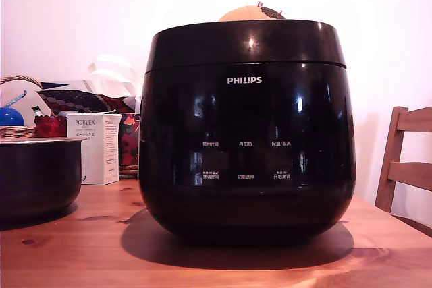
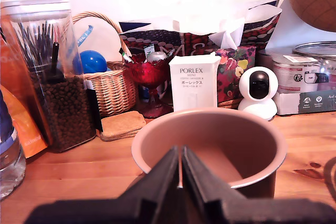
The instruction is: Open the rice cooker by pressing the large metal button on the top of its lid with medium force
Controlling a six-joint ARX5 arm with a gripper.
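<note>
The glossy black rice cooker (image 1: pixel 246 133), with its white PHILIPS logo and white Chinese labels, stands on the wooden table (image 1: pixel 81 247) and fills the middle of the exterior view. Its lid (image 1: pixel 246 43) sits down flat on the body. The top of the lid faces away, so no button shows. My gripper (image 2: pixel 181 155) appears only in the wrist view. Its two black fingers (image 2: pixel 157 174) are pressed together with nothing between them. They point over a round pot with a copper-coloured inside (image 2: pixel 210 148). The cooker is out of the wrist view.
A smaller dark pot with a pale rim (image 1: pixel 37 173) stands at the exterior view's left, beside a white PORLEX box (image 1: pixel 94 146) and a wicker basket (image 2: pixel 107 85). A wooden chair (image 1: pixel 405 163) is at the right. The wrist view shows a clear jar (image 2: pixel 50 72) and a small white camera (image 2: pixel 258 93).
</note>
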